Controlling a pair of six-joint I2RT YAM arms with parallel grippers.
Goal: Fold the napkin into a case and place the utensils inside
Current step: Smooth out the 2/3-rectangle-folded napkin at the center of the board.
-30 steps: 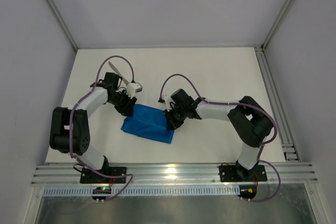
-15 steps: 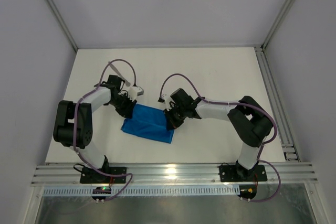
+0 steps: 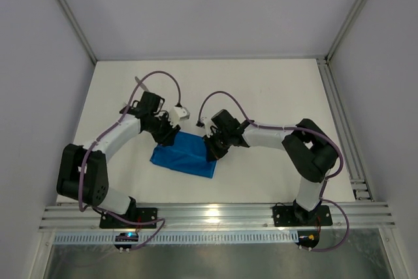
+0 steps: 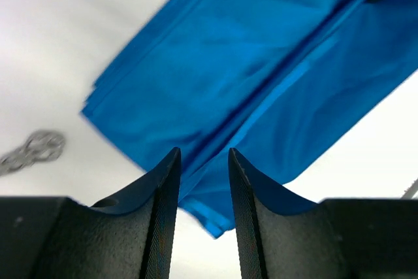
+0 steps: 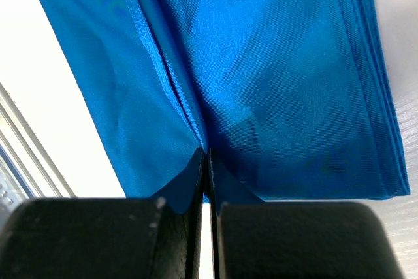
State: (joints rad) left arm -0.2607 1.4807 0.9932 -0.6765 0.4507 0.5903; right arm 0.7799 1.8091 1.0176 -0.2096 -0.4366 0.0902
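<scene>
One fold of the napkin (image 5: 274,83) is pinched in your right tool (image 5: 208,155) to anchor it; your left tool (image 4: 204,156) hovers half-open, empty.

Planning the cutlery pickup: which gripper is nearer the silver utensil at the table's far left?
Left. The left gripper sits over the left end of the blue napkin, close to the silver utensil; the right gripper pinches the napkin's right end, farther away.

We see the napkin (image 3: 186,153) as plain bright blue with a faint sheen, darker in the creases just ahead of the black left gripper (image 4: 203,156) and black right gripper (image 5: 206,155). Its stitched hem is the same blue. Beneath both, the table (image 3: 274,89) is white. The arms' cables (image 3: 221,94) are purple.
</scene>
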